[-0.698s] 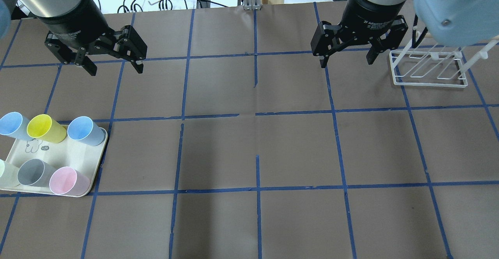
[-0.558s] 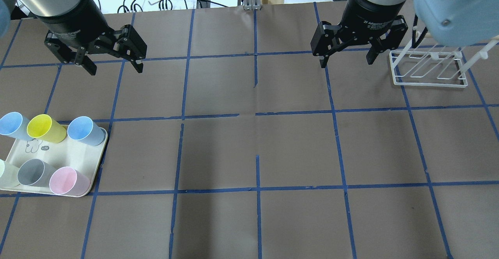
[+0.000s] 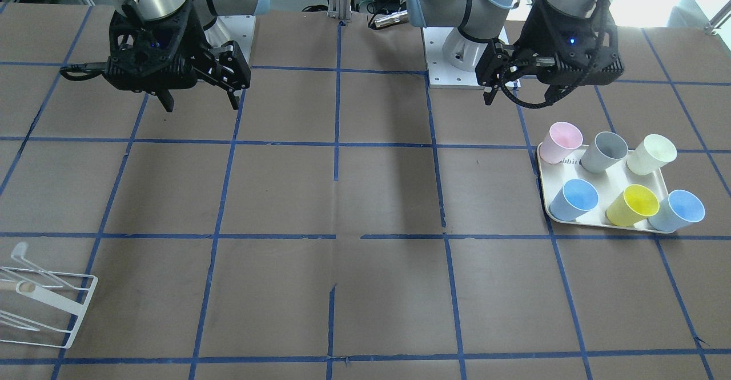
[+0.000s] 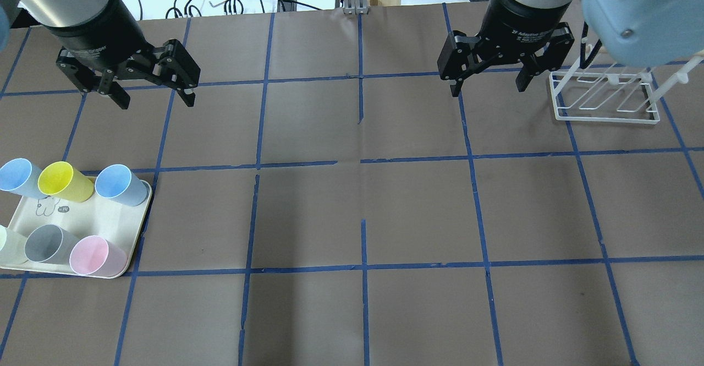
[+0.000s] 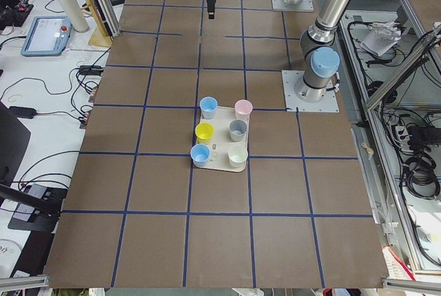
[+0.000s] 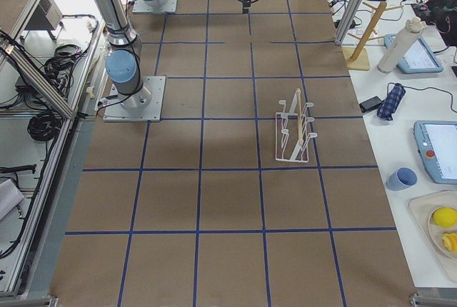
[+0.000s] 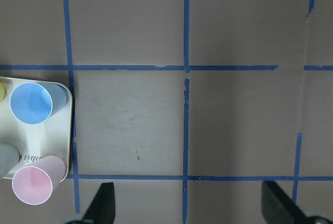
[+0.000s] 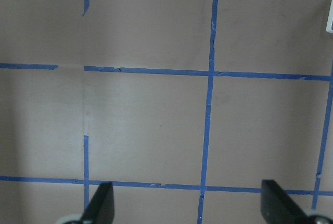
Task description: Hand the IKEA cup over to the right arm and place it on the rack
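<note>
Left gripper (image 4: 157,103): black, two-fingered, spread wide and empty, upper left of the overhead view, above the brown table with blue tape grid (image 4: 363,212).
Right gripper (image 4: 488,89): black, fingers wide apart, holding nothing, upper right of the overhead view, left of the rack there.
Pale cream plastic tumbler (image 3: 651,154): upright, mouth up, on the cream rounded-rectangle tray (image 4: 96,217), right end of the upper row in the front-facing view, beside the grey cup (image 3: 608,151).
Pale pink cup (image 3: 561,143): left end of that row.
White wire rack (image 4: 605,96): on the table, upper right of the overhead view, prongs slanted.
</note>
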`<act>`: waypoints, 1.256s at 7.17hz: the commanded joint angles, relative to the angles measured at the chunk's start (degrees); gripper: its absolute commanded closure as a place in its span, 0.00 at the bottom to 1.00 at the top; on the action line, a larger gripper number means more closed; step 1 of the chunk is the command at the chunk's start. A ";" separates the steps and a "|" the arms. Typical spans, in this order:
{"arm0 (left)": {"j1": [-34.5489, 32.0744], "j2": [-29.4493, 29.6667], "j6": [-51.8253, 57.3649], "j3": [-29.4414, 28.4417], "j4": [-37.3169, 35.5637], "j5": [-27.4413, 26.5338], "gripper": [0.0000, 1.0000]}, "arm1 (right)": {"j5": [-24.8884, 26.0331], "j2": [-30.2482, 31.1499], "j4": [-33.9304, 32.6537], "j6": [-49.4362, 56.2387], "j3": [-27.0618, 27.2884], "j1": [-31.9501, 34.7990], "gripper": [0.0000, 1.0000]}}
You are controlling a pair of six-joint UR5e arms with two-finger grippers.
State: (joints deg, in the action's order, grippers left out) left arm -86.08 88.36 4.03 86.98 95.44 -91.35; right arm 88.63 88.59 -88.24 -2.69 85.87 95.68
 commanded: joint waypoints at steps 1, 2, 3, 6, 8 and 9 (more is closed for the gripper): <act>9.21 -0.12 12.85 0.99 0.80 0.03 0.00 | 0.05 0.00 0.00 -0.03 0.09 0.03 0.00; 15.36 0.05 20.85 1.69 0.89 0.21 0.00 | 0.05 0.00 0.00 -0.03 0.00 0.03 0.00; 21.25 0.75 29.37 3.35 0.02 0.47 0.00 | 0.05 0.00 0.00 -0.03 0.00 0.03 0.00; 36.30 3.39 50.67 10.37 -11.63 0.56 0.00 | 0.05 0.00 0.00 -0.03 0.00 0.03 0.00; 45.70 5.14 62.37 14.43 -20.95 0.65 0.00 | 0.05 0.00 0.00 -0.12 0.00 0.03 0.00; 48.96 6.28 64.59 14.79 -21.43 0.82 0.00 | 0.05 0.00 0.00 -0.12 0.00 0.03 0.00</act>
State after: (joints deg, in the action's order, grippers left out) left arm -41.96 93.25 64.15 100.54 76.76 -90.68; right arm 88.68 88.59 -88.24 -2.78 85.87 95.71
